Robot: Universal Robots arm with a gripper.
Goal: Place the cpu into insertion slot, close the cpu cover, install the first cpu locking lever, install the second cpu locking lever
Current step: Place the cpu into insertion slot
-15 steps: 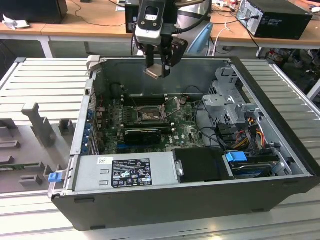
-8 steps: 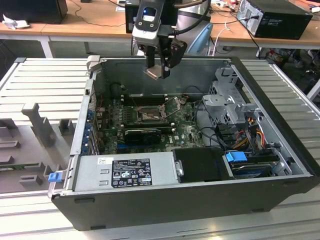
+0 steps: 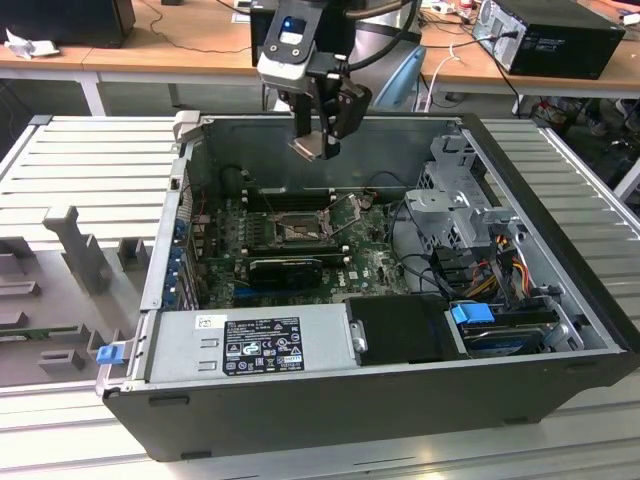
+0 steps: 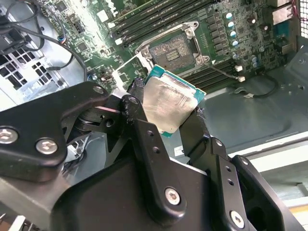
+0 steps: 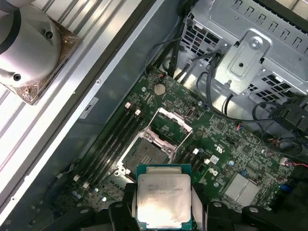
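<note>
In the exterior view the pincer (image 3: 318,148) hangs over the open computer case (image 3: 555,235), clamped on the cpu (image 3: 308,148). The insertion slot (image 3: 298,228) lies well below it on the green motherboard (image 3: 375,262).

In the second wrist view the black fingers (image 4: 139,122) grip the cpu (image 4: 172,103) by two opposite edges, silver top showing. The insertion slot (image 4: 173,50) sits beyond it, apart.

In the first wrist view the cpu (image 5: 163,195) is held flat between the fingers. The empty insertion slot (image 5: 147,155) is just ahead, with the cpu cover (image 5: 172,126) swung open on its far side.
</note>
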